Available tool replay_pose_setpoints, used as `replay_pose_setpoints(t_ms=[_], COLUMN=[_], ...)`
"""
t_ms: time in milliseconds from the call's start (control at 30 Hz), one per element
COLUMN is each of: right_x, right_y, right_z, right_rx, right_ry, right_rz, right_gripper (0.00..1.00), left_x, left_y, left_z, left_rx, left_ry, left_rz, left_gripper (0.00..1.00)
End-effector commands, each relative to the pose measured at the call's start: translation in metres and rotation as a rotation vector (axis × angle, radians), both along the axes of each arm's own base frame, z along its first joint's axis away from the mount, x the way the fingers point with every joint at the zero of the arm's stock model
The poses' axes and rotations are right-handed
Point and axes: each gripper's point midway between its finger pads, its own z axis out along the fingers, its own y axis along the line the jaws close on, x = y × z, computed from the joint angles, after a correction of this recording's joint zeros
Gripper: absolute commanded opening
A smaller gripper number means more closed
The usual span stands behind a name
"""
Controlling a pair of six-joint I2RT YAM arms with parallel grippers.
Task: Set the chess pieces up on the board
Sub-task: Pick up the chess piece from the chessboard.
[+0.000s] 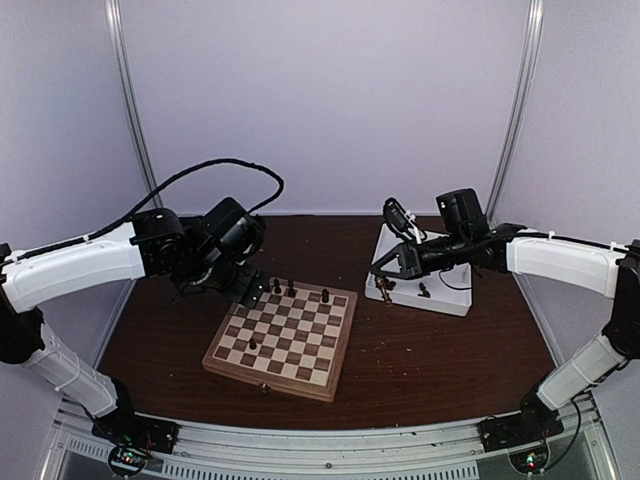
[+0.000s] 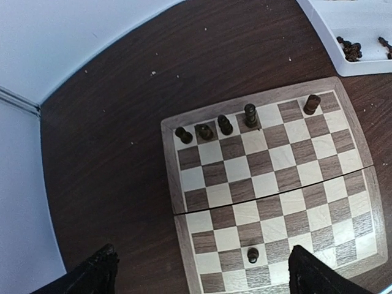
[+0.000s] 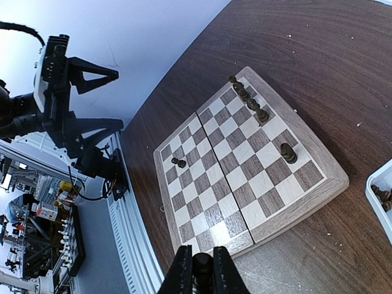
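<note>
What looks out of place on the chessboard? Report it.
One dark piece stands alone on the chessboard's second row from the near edge, opposite the five dark pieces lined along the far edge row; it looks stranded on the wrong side.

- Right end effector (image 3: 202,252): at the bottom margin, both fingers closed upon a dark chess piece (image 3: 202,267).
- Board (image 3: 245,184): lies flat on the dark brown surface (image 3: 318,55), seen obliquely.
- Row of dark figures (image 3: 253,104): upright in adjoining squares along the far edge; one further figure (image 3: 288,152) stands apart on that edge.
- Single dark figure (image 3: 178,162): on an inner square near the opposite side.
- White tray (image 3: 375,205): corner only, just beside the board.
- Left arm (image 3: 61,104): upper left.
</note>
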Motion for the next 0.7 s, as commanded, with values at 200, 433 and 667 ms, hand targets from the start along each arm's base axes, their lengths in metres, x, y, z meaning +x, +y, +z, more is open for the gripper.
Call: replay_pose_setpoints(t_ms=[200,433,667], right_x=[0.000,0.000,-0.001], right_y=[-0.007,-0.007,-0.007], right_z=[0.010,0.008,0.006], right_rx=[0.018,0.022,0.022], right_ry=[-0.035,-0.033,-0.029], right_rz=[-0.030,-0.031,-0.030], right_gripper=[0.03,0.03,0.03], left_x=[-0.013,-0.016,-0.022], left_y=[0.003,-0.001,-0.005], left_z=[-0.062,-0.101,-0.136], left_rx=[-0.090,-0.024,0.030], left_ry=[0.209,0.309,0.407], left_rz=[0.244,0.276,0.291], left_gripper=[0.82,0.70,0.55])
